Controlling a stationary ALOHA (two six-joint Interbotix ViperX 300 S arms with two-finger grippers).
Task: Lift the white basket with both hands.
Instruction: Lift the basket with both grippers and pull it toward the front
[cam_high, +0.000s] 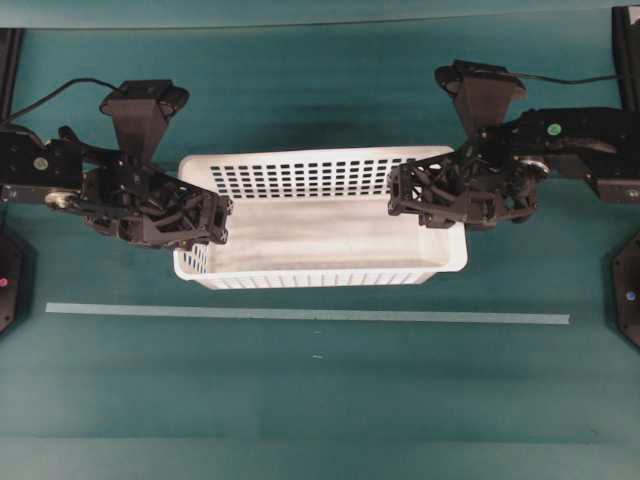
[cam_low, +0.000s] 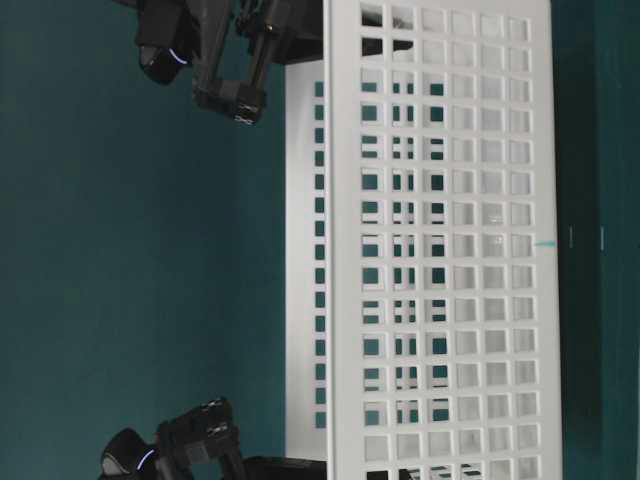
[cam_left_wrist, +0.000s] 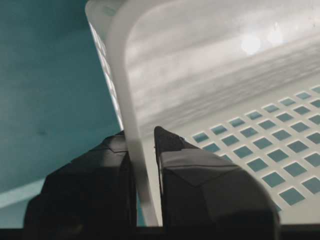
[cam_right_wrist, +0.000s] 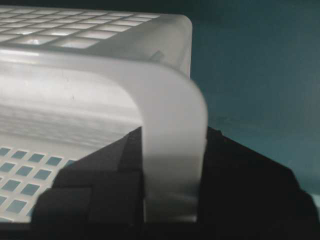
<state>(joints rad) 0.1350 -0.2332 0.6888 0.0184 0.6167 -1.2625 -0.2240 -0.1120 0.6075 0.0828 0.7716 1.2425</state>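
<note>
The white basket (cam_high: 300, 180) lies lengthwise across the middle of the teal table, empty. My left gripper (cam_high: 205, 215) is shut on its left end rim, one finger inside the basket and one outside; the left wrist view shows the rim (cam_left_wrist: 131, 100) pinched between the fingers at my left gripper (cam_left_wrist: 141, 137). My right gripper (cam_high: 405, 195) is shut on the right end rim, which the right wrist view shows as a broad white band (cam_right_wrist: 172, 115) held by my right gripper (cam_right_wrist: 172, 135). The table-level view shows the perforated side wall (cam_low: 440, 250) with a gripper at each end.
A pale tape strip (cam_high: 300, 315) runs across the table in front of the basket. Black arm base plates sit at the left edge (cam_high: 8, 280) and right edge (cam_high: 625, 290). A cable (cam_high: 570, 78) trails from the right wrist camera.
</note>
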